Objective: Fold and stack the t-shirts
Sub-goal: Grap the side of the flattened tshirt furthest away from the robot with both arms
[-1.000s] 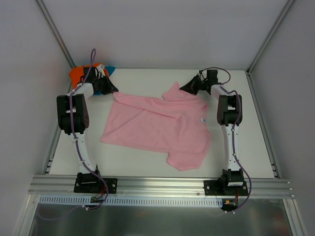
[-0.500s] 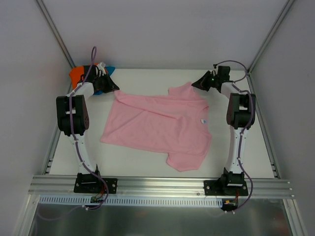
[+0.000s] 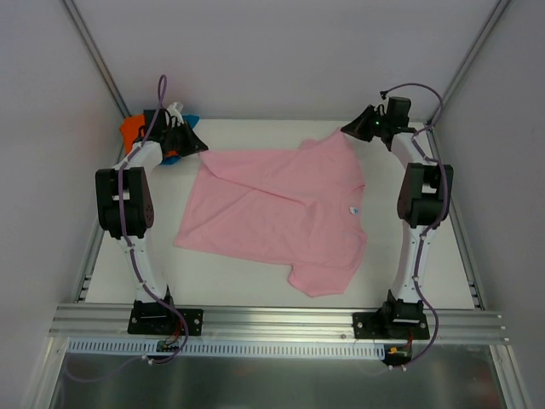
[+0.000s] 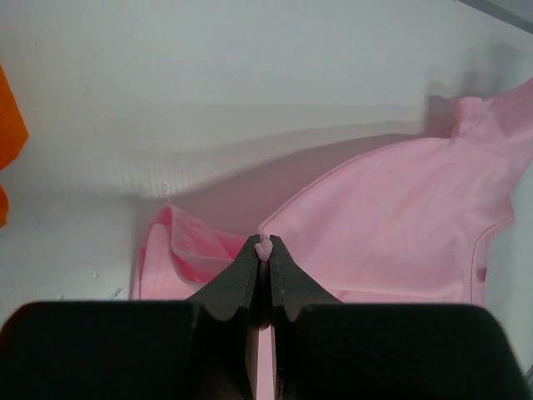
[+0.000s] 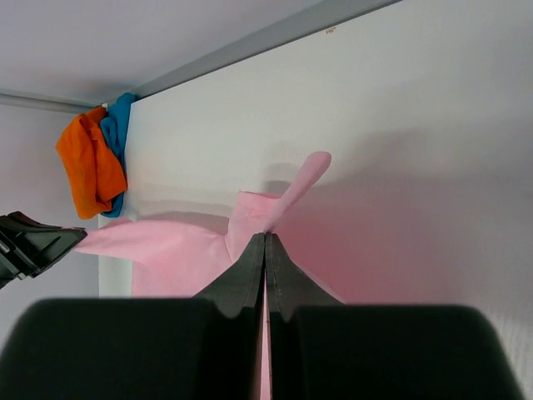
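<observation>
Early stage, by look: no fold made, no stack built.
Smooth white bench.
Pink t-shirt mid-bench, spread near-flat; soft matte knit, lightly rippled.
Orange t-shirt, teal t-shirt bunched at far-left corner, probably unfolded.
Left gripper, right gripper pinched tight on pink far corners.

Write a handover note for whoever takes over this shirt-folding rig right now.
Left pincer: shut on the pink t-shirt, at its far left corner.
Right pincer: shut on the same shirt's far right sleeve.
The pink t-shirt lies spread on the table, not yet folded.
The orange t-shirt and the teal t-shirt sit bunched in the table's far left corner.
Done: nothing folded or stacked.
Left: fold all three, then stack them.
</observation>
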### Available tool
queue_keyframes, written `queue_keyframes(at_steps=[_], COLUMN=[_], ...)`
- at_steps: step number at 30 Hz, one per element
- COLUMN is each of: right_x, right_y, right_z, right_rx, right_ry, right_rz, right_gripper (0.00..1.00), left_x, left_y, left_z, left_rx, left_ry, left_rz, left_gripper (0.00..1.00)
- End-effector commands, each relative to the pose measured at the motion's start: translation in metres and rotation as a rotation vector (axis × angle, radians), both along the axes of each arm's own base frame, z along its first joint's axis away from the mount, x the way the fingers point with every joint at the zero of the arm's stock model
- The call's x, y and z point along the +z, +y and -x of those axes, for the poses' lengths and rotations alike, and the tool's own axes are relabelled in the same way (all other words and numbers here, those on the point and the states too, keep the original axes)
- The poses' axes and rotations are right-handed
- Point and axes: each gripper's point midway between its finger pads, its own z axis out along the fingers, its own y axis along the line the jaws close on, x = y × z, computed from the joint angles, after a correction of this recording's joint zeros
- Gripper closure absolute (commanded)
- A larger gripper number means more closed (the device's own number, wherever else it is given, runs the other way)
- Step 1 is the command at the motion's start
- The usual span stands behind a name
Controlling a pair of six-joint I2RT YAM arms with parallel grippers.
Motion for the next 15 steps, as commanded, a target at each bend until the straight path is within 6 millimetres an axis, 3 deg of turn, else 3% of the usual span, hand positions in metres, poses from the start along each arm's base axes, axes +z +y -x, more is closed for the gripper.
queue_keyframes(at_steps=[1, 8, 15], right_x=[0.072, 0.097, 0.104], right_y=[-0.02, -0.046, -0.048], right_z=[-0.004, -0.009, -0.006], right_rx=[-0.028, -0.065, -0.055], right_ry=[-0.156, -0.199, -0.218], right_rz=[0.044, 0.047, 0.046], right_gripper=[1.0, 1.0, 1.0], left_x=[0.045, 0.056, 0.055], left_y=[-0.008, -0.013, -0.038], left_z=[-0.002, -0.013, -0.025], left_rx=[-0.031, -0.014, -0.061], left_ry=[-0.119, -0.214, -0.276], left_rz=[-0.007, 0.022, 0.045], left_gripper=[1.0, 1.0, 1.0])
